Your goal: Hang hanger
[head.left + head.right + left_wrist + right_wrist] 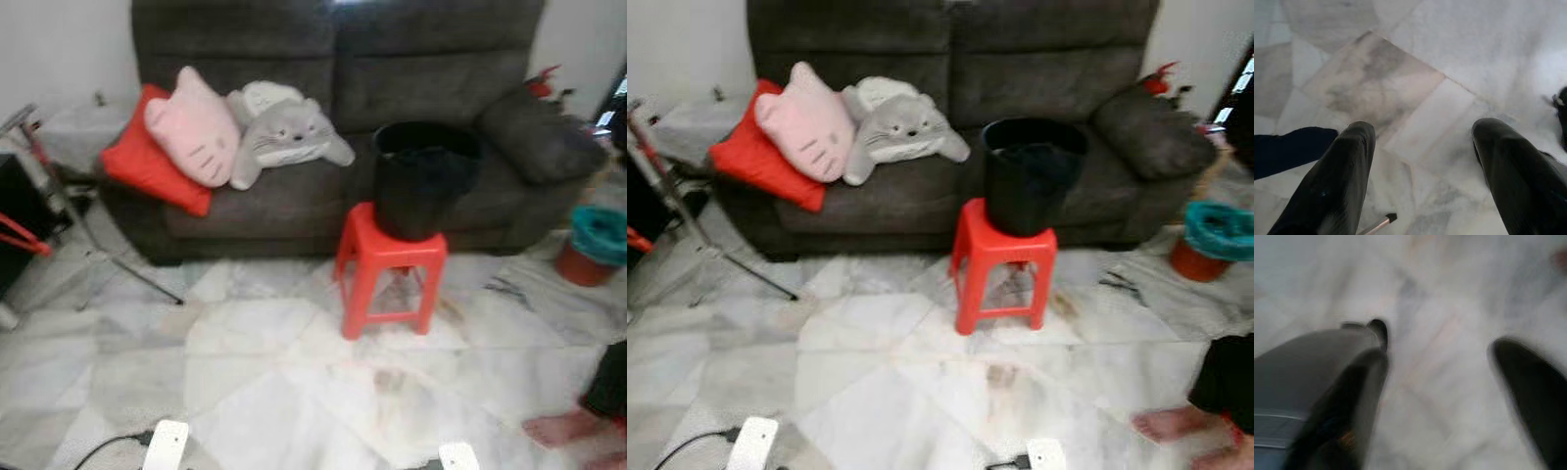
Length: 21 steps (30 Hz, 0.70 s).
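A dark grey sofa (pixel 333 127) stands on white marble floor (pixel 245 362); before it, a black bucket (pixel 423 176) tops a red stool (pixel 390 269). Left gripper (pixel 1420 161) and right gripper (pixel 1440 396) hang spread wide, empty. The hanger's place cannot be told.

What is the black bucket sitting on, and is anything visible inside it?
The black bucket stands on a red plastic stool in front of the sofa. Its inside looks dark; any contents cannot be made out.

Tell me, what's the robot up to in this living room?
Nothing is being handled right now. The robot faces a black bucket standing on a red stool in front of a dark sofa. Both grippers, left and right, hang open over the marble floor. A person's bare foot is nearby.
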Available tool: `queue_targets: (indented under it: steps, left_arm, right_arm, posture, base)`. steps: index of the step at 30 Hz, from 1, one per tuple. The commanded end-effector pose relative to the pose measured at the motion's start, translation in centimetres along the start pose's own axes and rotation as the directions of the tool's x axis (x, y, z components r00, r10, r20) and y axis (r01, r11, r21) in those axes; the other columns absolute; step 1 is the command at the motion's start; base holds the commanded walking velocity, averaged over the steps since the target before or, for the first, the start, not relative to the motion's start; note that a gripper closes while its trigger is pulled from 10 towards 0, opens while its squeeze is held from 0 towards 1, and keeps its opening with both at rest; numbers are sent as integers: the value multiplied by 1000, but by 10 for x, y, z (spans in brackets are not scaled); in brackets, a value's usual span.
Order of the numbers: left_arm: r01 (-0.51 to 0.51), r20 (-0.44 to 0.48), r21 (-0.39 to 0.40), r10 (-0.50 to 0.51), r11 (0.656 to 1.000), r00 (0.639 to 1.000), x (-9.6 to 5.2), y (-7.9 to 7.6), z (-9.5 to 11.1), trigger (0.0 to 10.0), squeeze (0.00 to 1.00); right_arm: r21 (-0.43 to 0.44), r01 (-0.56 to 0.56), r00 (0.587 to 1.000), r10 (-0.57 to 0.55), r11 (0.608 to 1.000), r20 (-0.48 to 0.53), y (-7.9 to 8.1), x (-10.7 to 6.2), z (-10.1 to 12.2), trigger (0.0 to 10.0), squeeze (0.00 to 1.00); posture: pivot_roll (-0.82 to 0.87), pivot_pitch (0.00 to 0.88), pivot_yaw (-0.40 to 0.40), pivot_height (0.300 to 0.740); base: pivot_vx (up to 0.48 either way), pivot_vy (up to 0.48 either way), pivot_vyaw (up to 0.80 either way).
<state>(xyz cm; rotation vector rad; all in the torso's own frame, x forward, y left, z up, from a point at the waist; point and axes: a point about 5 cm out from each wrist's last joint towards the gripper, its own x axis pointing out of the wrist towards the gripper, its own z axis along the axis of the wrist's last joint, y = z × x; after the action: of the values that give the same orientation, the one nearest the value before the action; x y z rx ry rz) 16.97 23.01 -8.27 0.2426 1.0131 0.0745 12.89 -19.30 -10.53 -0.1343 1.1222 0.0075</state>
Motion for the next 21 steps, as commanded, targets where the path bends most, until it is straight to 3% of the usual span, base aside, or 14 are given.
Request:
queue_targets:
  steps: [1, 4, 21]
  left_arm:
    - [11, -8, 25, -11, 1000, 1000, 0, -3, -2, 10000, 0]
    - [13, -8, 32, -13, 999, 1000, 0, -4, -2, 10000, 0]
    - [13, -15, 37, -12, 999, 1000, 0, -5, -4, 10000, 0]
  right_arm:
    - [6, 2, 1000, -3, 1000, 13, -3, 0, 2, 10000, 0]
    - [10, 4, 1000, -4, 1000, 14, -3, 0, 2, 10000, 0]
    - [-9, 2, 1000, -2, 1000, 10, -4, 0, 2, 10000, 0]
  posture:
    - [-66, 0, 24, 740]
    - [-67, 0, 25, 740]
    - [-66, 0, 24, 740]
  base:
    - [0, 0, 0]
    - [0, 0, 0]
    - [0, -249, 0]
